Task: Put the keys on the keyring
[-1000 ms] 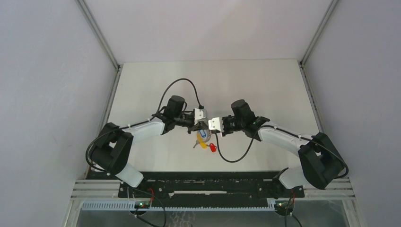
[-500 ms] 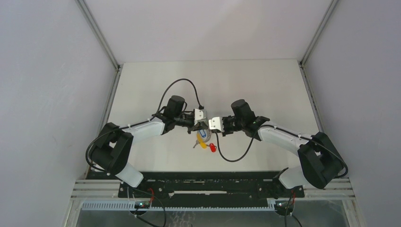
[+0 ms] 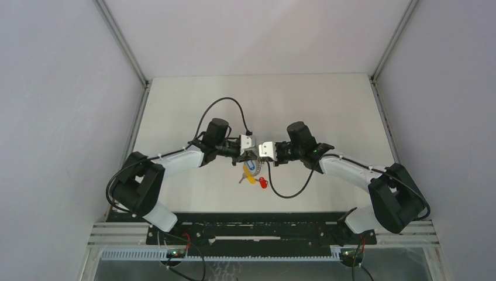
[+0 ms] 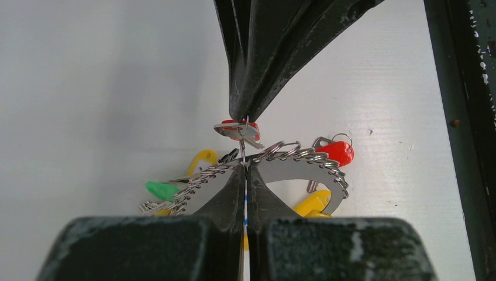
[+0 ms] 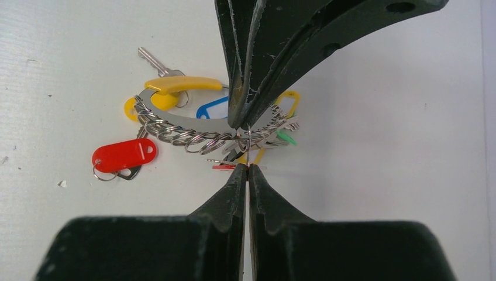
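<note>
My two grippers meet tip to tip above the table's middle. In the left wrist view my left gripper [image 4: 245, 167] is shut on the keyring [image 4: 304, 167], a silver curved plate edged with coiled rings and carrying green [image 4: 162, 189], yellow and blue tags. From the opposite side my right gripper [image 5: 247, 168] is shut on the thin wire loop of a red-tagged key [image 4: 237, 127], held right against the keyring [image 5: 181, 132]. A second red-tagged key [image 5: 124, 155] lies flat on the table beside the bunch, also seen from above as the red key [image 3: 262, 182].
The white table [image 3: 327, 105] is walled by grey panels left and right. A yellow band [image 5: 181, 84] and a blue tag [image 5: 212, 108] hang on the bunch. Black cables loop from both wrists. A black rail [image 3: 257, 225] runs along the near edge.
My right gripper has edged slightly up, staying close to my left gripper. The keyring and the loose red key have stayed in place.
</note>
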Controlling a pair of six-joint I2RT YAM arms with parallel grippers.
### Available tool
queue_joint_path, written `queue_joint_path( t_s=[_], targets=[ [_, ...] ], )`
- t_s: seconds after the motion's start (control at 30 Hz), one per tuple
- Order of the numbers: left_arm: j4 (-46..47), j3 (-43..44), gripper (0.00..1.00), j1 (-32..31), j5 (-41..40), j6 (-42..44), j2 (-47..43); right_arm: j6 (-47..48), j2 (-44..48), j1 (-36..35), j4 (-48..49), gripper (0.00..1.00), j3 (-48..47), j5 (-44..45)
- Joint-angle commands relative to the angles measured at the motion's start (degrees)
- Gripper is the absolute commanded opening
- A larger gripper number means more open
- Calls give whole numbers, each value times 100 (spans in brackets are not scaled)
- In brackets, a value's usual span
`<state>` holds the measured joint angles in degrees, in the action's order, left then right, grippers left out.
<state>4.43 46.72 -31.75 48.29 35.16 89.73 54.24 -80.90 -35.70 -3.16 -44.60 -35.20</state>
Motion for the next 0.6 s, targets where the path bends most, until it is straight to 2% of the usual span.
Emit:
queue_joint_path(
  t_s=[0.0, 0.57],
  targets=[
    [76, 204, 0, -33, 196, 115, -26, -80, -4, 20, 184, 0, -226, -225],
    [48, 213, 0, -33, 200, 132, -17, -58, -171, 37, -191, 0, -436, -398]
  ],
)
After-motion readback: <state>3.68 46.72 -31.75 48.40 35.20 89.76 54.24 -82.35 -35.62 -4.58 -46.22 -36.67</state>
